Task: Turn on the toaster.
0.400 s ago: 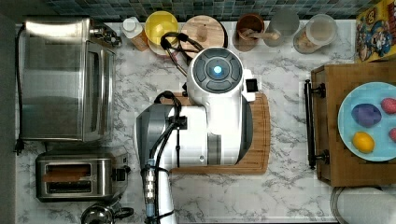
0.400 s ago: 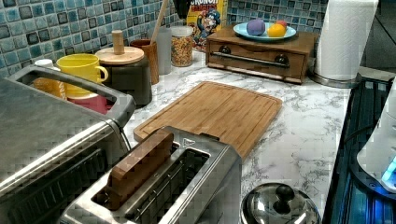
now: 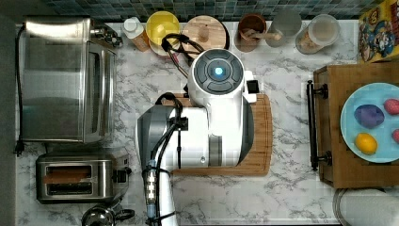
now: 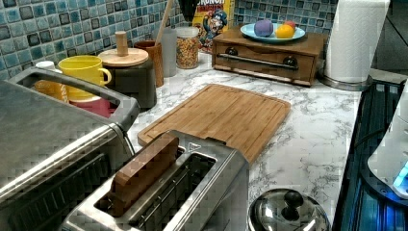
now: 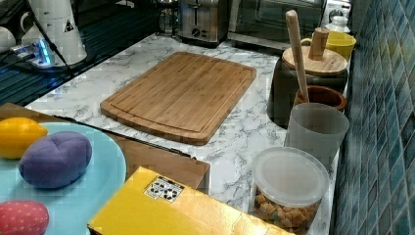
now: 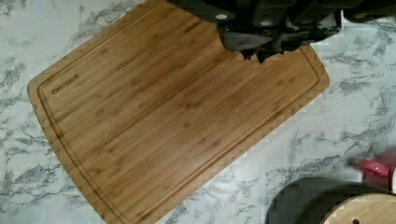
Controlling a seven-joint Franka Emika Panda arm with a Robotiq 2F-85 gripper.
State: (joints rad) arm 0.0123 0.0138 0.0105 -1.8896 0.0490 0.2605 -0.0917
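White marble veined in grey makes up the worktop (image 3: 291, 197), backed by a wall of small blue-green mosaic tiles (image 4: 29, 29). One bamboo cutting board (image 5: 181, 95), rectangular with rounded corners and a groove round its edge, lies flat in the middle of it. One white robot arm (image 3: 207, 127) hangs over that board in the top view. The gripper (image 6: 266, 35) appears in the wrist view as a dark mass above the board; whether its jaws are spread or pressed together I cannot tell.

One toaster (image 3: 77, 176), a small brushed-steel box with two long slots, sits at the top view's lower left, well apart from the arm. One brown slice (image 4: 144, 171) stands in one of its slots. Just beside it stands one larger steel toaster oven (image 3: 66, 80) with a bar handle. One round steel lid (image 4: 287, 211) with a black knob lies near the toaster.

Along the tiles stand one yellow mug (image 4: 85, 70) and one dark canister (image 4: 130, 79) capped with a wooden lid. One wooden box (image 4: 269, 50) carries one pale blue plate (image 4: 250, 30).
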